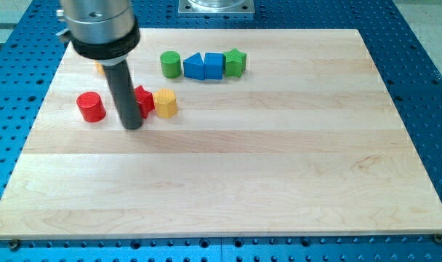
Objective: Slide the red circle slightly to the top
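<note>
My tip (pixel 133 125) rests on the table (pixel 279 175); the arm ends in a plain rod with no hand, so nothing opens or clamps. The red circle (pixel 91 107), a short cylinder, stands just beside the tip at about ten o'clock, apart from it. A second red block (pixel 144 100), partly hidden by the rod, lies at one o'clock, with the yellow hexagon block (pixel 165 103) next to it.

To push well, I judge the tip should go around to six o'clock of the red circle, then move a short way toward twelve, centred.

Count: two red, two blue (pixel 194 67) (pixel 214 65), two green (pixel 170 64) (pixel 235 62), one yellow, and one orange sliver (pixel 99 68) behind the arm.
</note>
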`<state>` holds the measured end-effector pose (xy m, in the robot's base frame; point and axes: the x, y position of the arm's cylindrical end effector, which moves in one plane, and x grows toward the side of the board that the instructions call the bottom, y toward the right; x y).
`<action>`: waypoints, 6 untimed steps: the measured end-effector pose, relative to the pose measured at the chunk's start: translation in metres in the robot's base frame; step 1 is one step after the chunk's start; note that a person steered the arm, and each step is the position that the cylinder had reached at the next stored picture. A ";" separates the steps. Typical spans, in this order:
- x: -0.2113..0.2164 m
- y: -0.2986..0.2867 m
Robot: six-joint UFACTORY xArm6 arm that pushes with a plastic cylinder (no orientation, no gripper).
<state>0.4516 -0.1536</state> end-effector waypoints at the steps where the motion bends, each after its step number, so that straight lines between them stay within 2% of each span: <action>1: 0.032 -0.064; 2: 0.009 -0.089; 4: -0.020 -0.072; 5: -0.032 -0.093; 6: -0.094 -0.100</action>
